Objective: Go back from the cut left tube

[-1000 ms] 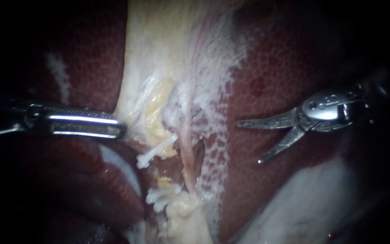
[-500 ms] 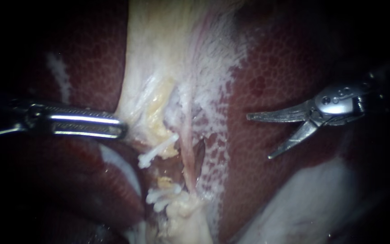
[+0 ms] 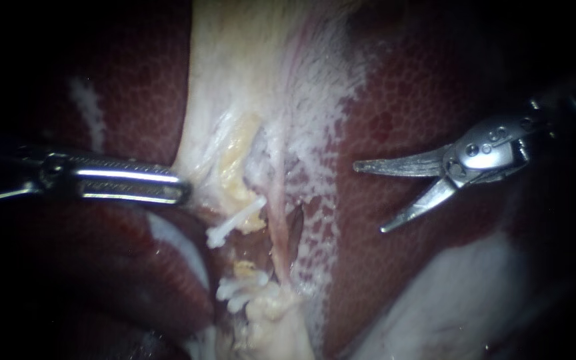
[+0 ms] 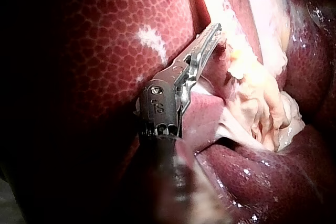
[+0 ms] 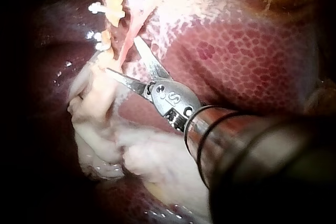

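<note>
Apart, cut left tube (image 3: 247,215), right instrument (image 3: 368,197), jaws open

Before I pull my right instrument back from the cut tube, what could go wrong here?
1. The right instrument has its blades open over the liver. A dip while it retreats might scratch that surface.
2. The blades point toward the uncut pink tube and the clips. A forward slip could nick the tube or loosen a clip.
</note>
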